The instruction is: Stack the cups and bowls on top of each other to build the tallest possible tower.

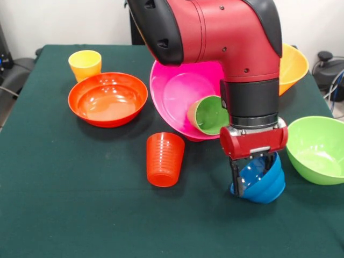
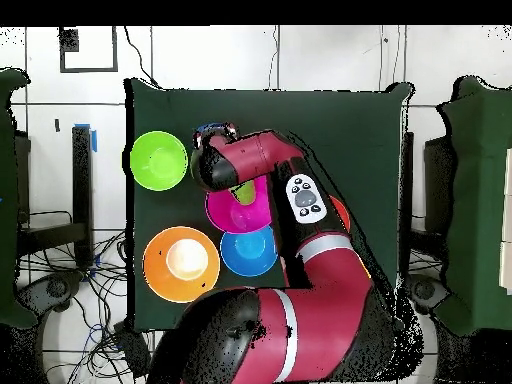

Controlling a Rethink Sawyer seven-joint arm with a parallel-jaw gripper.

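Fingers (image 1: 240, 176) were clamped on the tilted small blue bowl's (image 1: 262, 180) rim, low over the tabletop (image 1: 80, 204), likely for stacking. The pink bowl (image 1: 177, 88) leaned nearby, green cup (image 1: 208, 114) inside.

no legible text anywhere

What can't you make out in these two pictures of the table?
1. Front view: the arm hides most of the yellow-orange bowl.
2. Front view: the right edge cuts off the lime bowl.
3. Overhead view: the arm covers the yellow cup and orange-red cup.
4. Overhead view: the arm hides the hand's grip on the held blue bowl.
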